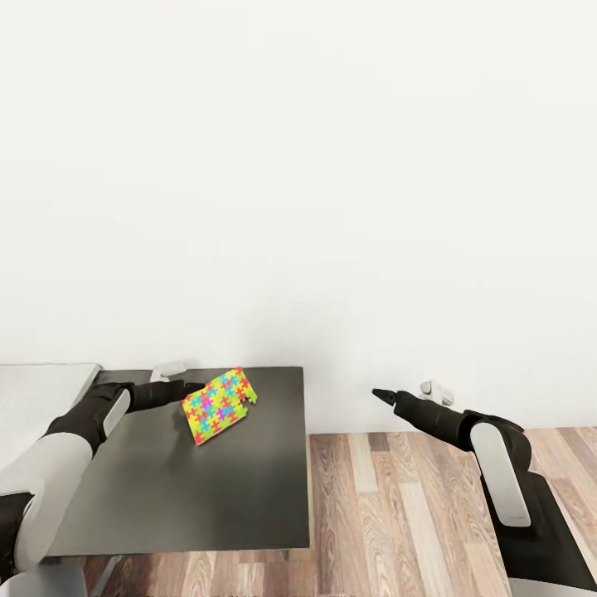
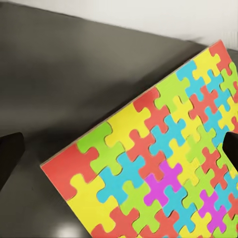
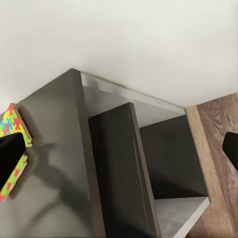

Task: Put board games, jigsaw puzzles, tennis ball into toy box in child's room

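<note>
One jigsaw puzzle (image 1: pixel 220 405), tilted cornerwise, lies by the left pincer (image 1: pixel 187 393), on the dark shelf (image 1: pixel 249 489).

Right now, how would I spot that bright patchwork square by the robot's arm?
Find the dark grey shelf top against the white wall. On its far part, at the tip of the left gripper, a thin jigsaw puzzle sits tilted. It alone is multicoloured: interlocking yellow, red, blue, green and pink pieces.

The jigsaw puzzle (image 1: pixel 219 405) looks like a thin, smooth slab with a bright, matt printed face in yellow, red, blue, green and pink. The dark grey shelf section (image 1: pixel 199 481) has a smooth, faintly sheeny top, and the floor (image 1: pixel 398 514) shows wood planks with visible grain. The wall (image 1: pixel 332 182) is plain, matt white.
</note>
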### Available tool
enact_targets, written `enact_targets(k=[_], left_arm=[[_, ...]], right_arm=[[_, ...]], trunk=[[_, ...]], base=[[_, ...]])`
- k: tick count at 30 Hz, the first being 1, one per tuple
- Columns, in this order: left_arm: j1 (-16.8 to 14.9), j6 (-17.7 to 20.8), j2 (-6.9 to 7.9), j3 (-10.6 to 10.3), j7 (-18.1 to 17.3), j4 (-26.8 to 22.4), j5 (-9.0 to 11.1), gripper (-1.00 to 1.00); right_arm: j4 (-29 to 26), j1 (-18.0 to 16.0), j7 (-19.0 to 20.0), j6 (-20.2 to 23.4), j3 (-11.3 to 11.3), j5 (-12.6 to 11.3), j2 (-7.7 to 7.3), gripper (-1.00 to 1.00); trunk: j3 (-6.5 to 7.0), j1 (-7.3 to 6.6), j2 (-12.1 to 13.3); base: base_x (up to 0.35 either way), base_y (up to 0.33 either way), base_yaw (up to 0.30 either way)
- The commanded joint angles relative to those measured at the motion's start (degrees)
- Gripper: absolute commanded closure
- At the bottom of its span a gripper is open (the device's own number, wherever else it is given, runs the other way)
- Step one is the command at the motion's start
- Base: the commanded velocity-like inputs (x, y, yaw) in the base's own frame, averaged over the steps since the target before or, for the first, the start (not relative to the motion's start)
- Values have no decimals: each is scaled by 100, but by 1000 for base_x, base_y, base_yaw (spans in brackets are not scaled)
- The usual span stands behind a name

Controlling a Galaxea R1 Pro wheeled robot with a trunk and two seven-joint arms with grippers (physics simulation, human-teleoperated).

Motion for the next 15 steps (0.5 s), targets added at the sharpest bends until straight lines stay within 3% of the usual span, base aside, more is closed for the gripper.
enact_targets(k=[1, 15], left_arm=[[-4, 54, 1, 17, -4, -1, 47, -100], [-4, 58, -1, 14, -4, -1, 47, -100]], right_arm=[[-4, -5, -28, 26, -4, -36, 0, -100], [-4, -7, -28, 26, 4, -36, 5, -100]], trunk=[[-19, 3, -11], [-126, 3, -11]], base=[[18, -14, 0], [2, -2, 0]])
